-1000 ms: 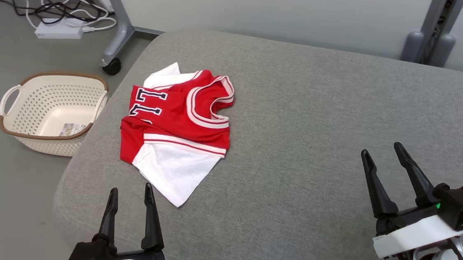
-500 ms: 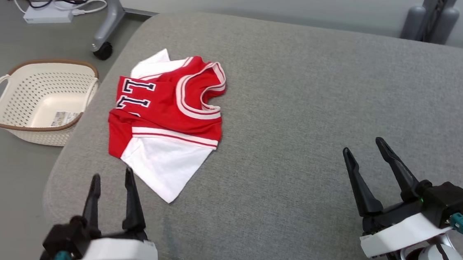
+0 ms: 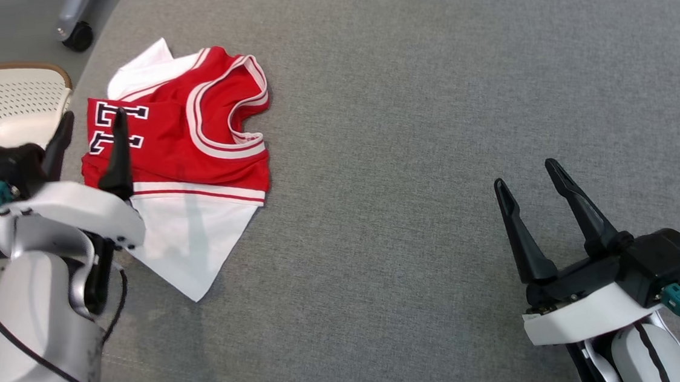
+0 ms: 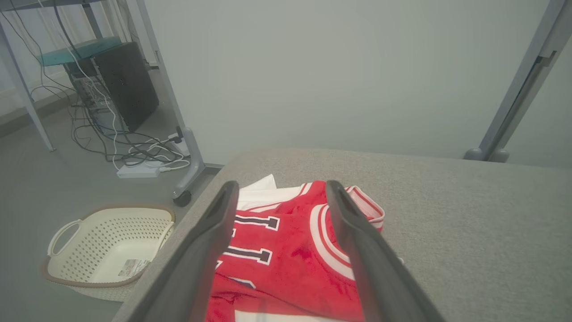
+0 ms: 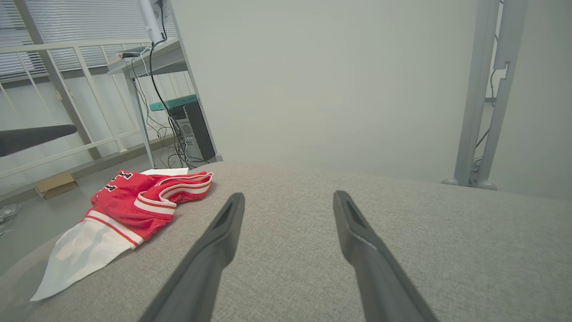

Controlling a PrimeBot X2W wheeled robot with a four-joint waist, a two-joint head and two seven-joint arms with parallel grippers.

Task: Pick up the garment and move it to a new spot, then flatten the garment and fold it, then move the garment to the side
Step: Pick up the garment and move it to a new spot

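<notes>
The garment [image 3: 191,148] lies crumpled at ten o'clock on the grey cushion [image 3: 431,117], red body up, its white sleeve trailing toward seven o'clock. My left gripper [image 3: 94,115] hangs at its nine o'clock edge, fingers spread wide and empty. My right gripper [image 3: 524,173], just as wide, hovers at four o'clock, well apart from it. A cream basket [image 3: 2,67] sits beyond the cushion at nine o'clock

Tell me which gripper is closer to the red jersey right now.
Left. The left gripper, open, is at the numbered edge of the jersey, overlapping the red cloth in the head view. The right gripper, also open, is well off to its right over the grey cushion.
</notes>
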